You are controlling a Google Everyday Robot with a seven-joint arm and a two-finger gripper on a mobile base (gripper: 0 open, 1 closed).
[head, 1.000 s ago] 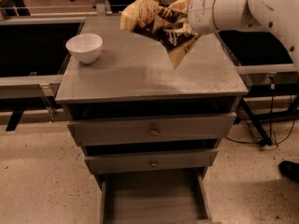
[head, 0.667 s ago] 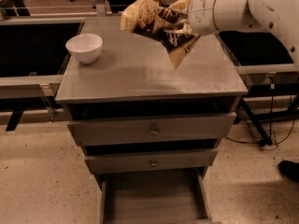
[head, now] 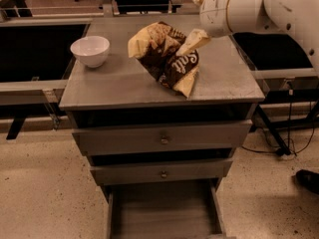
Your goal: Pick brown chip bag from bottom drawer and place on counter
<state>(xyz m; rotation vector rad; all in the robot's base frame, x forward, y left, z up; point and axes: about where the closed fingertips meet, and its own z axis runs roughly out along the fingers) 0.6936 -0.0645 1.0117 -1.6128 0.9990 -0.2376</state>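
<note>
The brown chip bag (head: 167, 59) lies crumpled on the counter surface (head: 107, 86), right of a white bowl (head: 90, 50). The gripper (head: 185, 19) sits at its far-right side, fingers (head: 192, 40) spread, none touching it. It looks light, slippery and crushable, so it is best pinched by a crimped end.

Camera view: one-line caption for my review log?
Brown chip bag on the counter near the white bowl, claw at its upper edge, bottom drawer open below.

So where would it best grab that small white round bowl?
By the rim of the white round bowl, coming straight down from above: it stands upright, mouth open, with bare grey counter top around it. The claw hangs over the counter's right rear, by the brown chip bag.
</note>
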